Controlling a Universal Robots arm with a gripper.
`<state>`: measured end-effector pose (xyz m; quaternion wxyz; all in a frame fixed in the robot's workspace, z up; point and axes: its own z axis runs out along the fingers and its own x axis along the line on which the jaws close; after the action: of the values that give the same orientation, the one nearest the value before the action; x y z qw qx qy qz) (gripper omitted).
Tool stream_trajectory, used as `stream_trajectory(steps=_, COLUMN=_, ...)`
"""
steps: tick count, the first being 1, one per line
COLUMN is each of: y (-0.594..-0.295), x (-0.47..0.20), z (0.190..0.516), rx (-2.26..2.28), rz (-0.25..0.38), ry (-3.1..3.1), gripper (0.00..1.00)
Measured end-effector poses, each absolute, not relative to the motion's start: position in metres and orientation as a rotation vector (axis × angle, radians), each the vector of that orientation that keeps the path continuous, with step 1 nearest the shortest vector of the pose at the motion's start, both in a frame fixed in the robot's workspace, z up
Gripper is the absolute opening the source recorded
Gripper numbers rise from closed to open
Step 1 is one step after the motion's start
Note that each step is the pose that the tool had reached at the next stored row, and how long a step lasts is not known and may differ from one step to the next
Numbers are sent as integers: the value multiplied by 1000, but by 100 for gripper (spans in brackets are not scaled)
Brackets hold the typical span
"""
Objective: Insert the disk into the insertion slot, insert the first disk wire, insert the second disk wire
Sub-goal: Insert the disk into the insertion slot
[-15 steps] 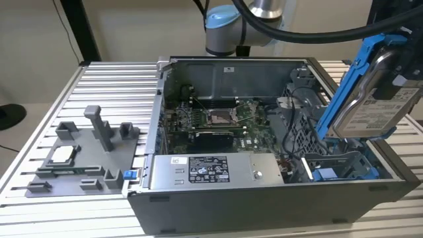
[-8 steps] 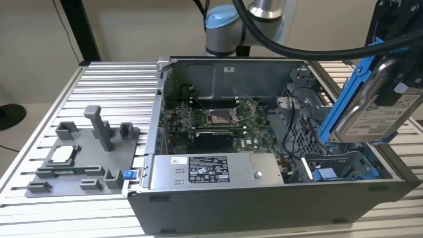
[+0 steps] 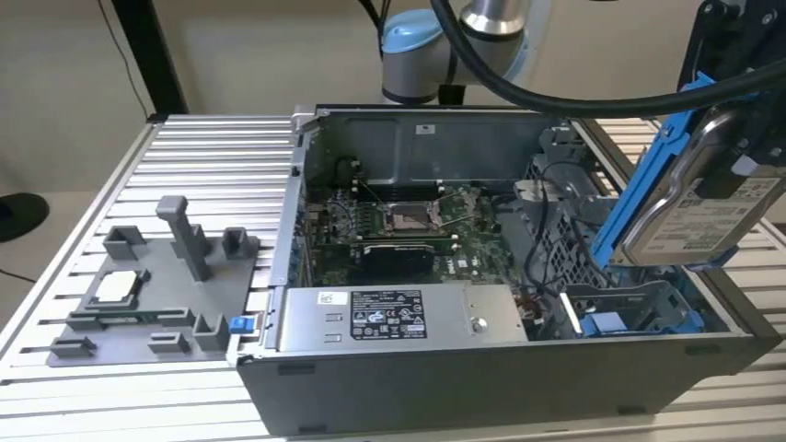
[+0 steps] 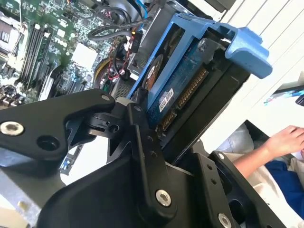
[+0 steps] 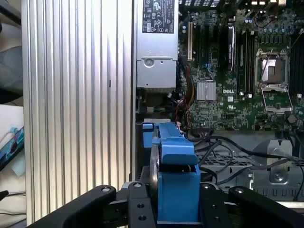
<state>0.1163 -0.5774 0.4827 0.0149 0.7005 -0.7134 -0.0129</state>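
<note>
Misalignment is the main risk: the tool (image 5: 173, 205), pinching the disk (image 3: 698, 207) by its blue frame, holds it upright above the insertion slot (image 3: 645, 296), and an edge could catch the bay wall or loose cables (image 5: 228, 147).

The ribbed aluminium table (image 3: 202, 161) carried an open grey computer case (image 3: 491, 382) toward the exterior view's right; a grey moulded fixture plate (image 3: 147, 318) with upright posts lay flat just beside it, on the exterior view's left.

Silver disk (image 3: 702, 198), white-labelled, bright blue frame (image 3: 640, 184)
</note>
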Motion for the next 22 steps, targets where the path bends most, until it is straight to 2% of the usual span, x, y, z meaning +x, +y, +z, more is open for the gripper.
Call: stream_trajectory(steps=22, y=-577, x=116, z=467, rx=2183, rz=-46, ry=-2223, gripper=0)
